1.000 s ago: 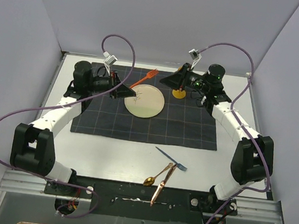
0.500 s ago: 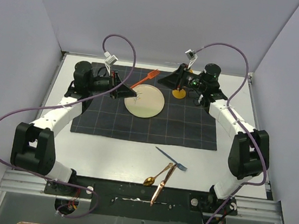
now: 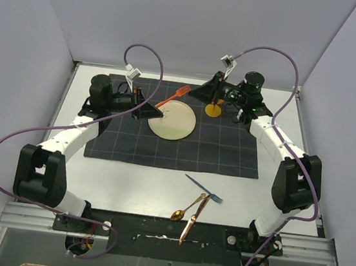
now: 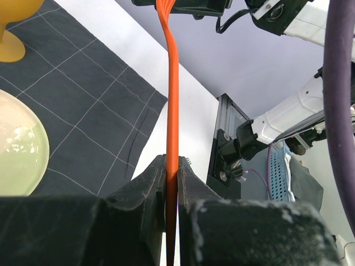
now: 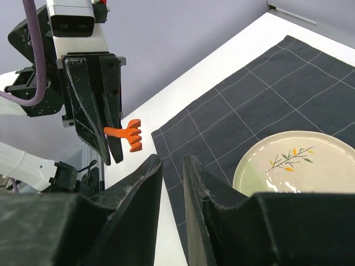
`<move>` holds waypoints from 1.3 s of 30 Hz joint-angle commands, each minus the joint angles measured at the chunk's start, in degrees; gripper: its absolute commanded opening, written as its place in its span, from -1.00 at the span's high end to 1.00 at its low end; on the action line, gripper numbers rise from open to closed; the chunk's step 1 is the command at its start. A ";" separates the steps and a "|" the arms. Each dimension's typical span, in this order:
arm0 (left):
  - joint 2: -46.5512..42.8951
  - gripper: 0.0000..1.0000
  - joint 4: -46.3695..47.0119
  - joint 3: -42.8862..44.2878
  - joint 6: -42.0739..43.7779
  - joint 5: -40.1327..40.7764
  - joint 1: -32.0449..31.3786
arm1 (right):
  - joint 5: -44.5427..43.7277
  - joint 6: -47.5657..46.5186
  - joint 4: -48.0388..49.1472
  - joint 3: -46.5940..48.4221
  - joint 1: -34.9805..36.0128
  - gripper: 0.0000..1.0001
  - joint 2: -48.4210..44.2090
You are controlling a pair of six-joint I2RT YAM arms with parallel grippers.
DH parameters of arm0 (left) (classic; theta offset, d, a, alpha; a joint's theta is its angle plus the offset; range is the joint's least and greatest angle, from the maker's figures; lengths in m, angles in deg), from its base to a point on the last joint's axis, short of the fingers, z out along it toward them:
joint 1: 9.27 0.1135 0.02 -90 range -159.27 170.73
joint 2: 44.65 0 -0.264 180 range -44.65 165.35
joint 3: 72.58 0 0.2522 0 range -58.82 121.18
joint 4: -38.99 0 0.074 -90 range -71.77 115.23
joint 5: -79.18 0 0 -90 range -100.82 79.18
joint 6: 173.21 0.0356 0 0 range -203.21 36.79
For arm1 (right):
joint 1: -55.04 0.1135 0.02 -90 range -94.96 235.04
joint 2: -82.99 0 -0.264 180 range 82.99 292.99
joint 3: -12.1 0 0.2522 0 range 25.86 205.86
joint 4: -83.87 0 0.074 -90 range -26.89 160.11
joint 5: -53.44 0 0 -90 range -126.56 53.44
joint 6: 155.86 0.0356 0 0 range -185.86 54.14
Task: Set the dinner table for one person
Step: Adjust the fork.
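My left gripper (image 3: pixel 157 109) is shut on the handle of an orange fork (image 3: pixel 175 96) and holds it above the far edge of the plate (image 3: pixel 172 120). In the left wrist view the handle (image 4: pixel 172 105) runs straight up from the shut jaws. My right gripper (image 3: pixel 194 95) hovers just past the tines (image 5: pixel 126 135), jaws (image 5: pixel 172 162) a narrow gap apart with nothing between them. A yellow goblet (image 3: pixel 213 110) stands on the dark grid cloth (image 3: pixel 227 152), which lies on the white dinner table (image 3: pixel 133 182).
A blue fork (image 3: pixel 205 189), a gold spoon (image 3: pixel 185 210) and a rose-gold knife (image 3: pixel 193 220) lie on the table near its front edge, between the arm bases. Grey walls close in the back and sides. Purple cables loop above both arms.
The right gripper has drifted slightly back and left, closer to the fork's tines, and its jaws have narrowed a little. The left gripper still holds the fork, shifted slightly.
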 commanded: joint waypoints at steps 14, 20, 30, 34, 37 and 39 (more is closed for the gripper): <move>2.75 1.00 -1.08 1.31 5.15 1.00 -0.04 | -0.56 -4.22 -1.26 1.34 0.32 0.56 -3.35; 3.31 1.00 -1.85 2.64 5.29 1.10 0.05 | -0.14 -4.48 -1.60 1.14 0.25 0.57 -3.85; 3.53 1.00 2.85 5.36 1.02 0.11 3.99 | 0.23 -4.97 -1.63 -0.33 0.33 0.58 -4.40; 3.83 1.00 3.80 5.72 -0.07 -0.23 4.36 | 0.23 -5.10 -1.22 -0.79 0.28 0.58 -4.77; 3.85 1.00 3.22 4.95 0.66 -0.10 3.86 | 0.23 -4.98 -1.03 -0.52 0.25 0.59 -4.66; 3.96 1.00 2.81 4.59 1.06 0.06 3.53 | 0.23 -4.76 -0.76 -0.27 0.37 0.59 -4.53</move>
